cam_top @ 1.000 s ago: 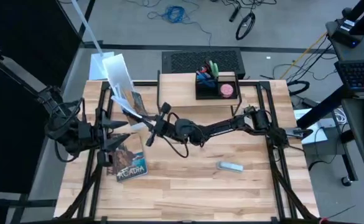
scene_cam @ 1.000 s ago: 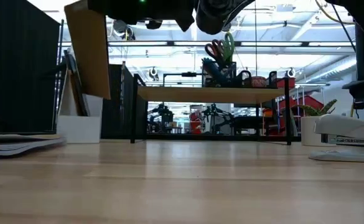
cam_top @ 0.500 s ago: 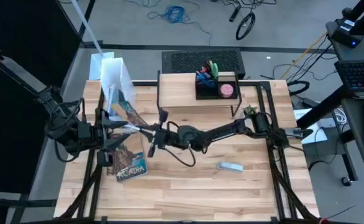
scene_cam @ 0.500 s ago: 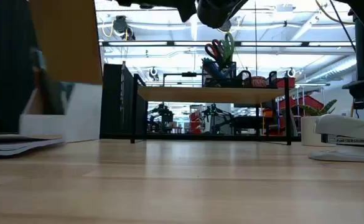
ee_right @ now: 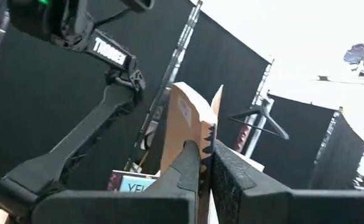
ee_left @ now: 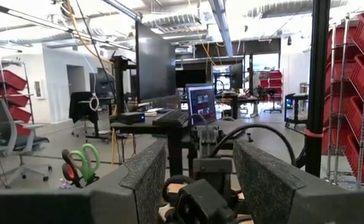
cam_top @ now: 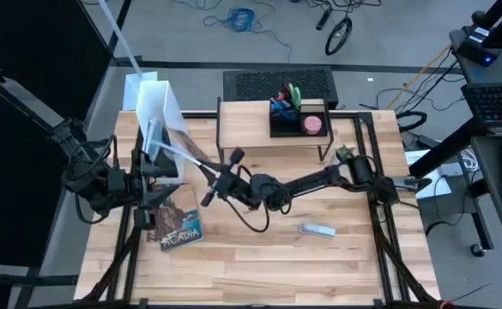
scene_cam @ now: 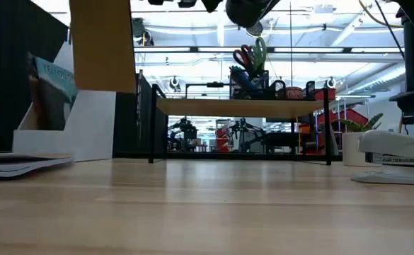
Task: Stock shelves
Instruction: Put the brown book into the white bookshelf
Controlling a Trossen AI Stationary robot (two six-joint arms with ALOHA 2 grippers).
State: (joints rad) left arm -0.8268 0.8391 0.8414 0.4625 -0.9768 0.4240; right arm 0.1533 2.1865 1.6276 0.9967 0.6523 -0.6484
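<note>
The right pincer [cam_top: 206,178] pinched a thin brown folder [ee_right: 183,134] beside the white file box [cam_top: 154,112]. The shelves [cam_top: 244,125] stood at the surface's [cam_top: 259,257] far edge, carrying a black organizer [cam_top: 299,122]. The left pincer [cam_top: 156,176], fingers [ee_left: 141,180] spread, waited above a magazine [cam_top: 180,227]. The high and low views showed a stapler [scene_cam: 398,150].

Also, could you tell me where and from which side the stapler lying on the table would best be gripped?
Probably across its narrow middle, straight down from above: the stapler lies flat and alone on the table, both long sides free. The right gripper, nearer, is shut on a flat brown folder; the left gripper is open at the table's left edge.
</note>
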